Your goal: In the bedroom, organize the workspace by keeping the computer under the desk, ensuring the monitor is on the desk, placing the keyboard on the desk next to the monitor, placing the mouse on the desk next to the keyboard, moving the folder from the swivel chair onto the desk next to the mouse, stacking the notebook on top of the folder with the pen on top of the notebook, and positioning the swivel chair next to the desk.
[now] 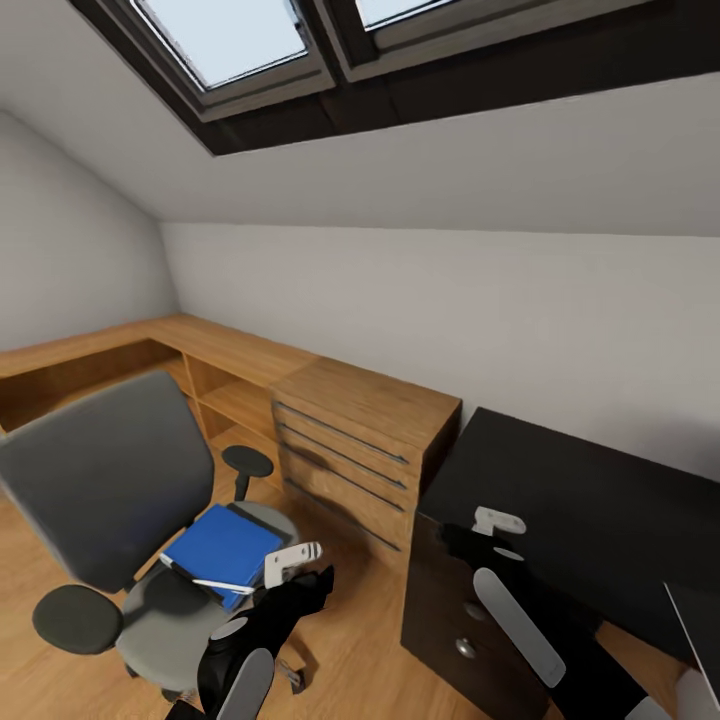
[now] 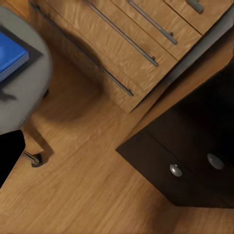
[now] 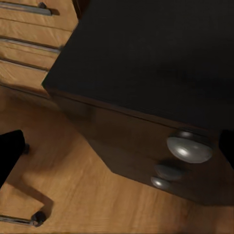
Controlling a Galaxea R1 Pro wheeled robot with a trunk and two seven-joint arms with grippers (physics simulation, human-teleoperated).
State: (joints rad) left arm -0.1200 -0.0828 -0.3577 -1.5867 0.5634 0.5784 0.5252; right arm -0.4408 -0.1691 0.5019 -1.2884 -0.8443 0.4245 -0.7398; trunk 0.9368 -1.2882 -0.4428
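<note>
The grey swivel chair (image 1: 105, 480) stands on the wood floor at the left, turned toward the desk. The bright-blue folder (image 1: 225, 545) lies flat on its seat; its corner (image 2: 9, 56) also shows in the left wrist view on the grey seat (image 2: 34, 92). My left gripper (image 1: 295, 562) hovers just right of the folder, above the seat's edge, open and empty. The glossy black desk (image 1: 600, 500) fills the right side. My right gripper (image 1: 497, 523) hangs over its near left corner (image 3: 146, 53), open with nothing between its fingers.
A low oak shelf-and-drawer unit (image 1: 360, 440) runs along the sloped wall between chair and desk. A dark drawer cabinet with round metal knobs (image 3: 189, 148) sits under the desk's end. A thin grey panel edge (image 1: 697, 620) cuts into the lower right corner. Bare floor (image 2: 97, 195) lies between chair and cabinet.
</note>
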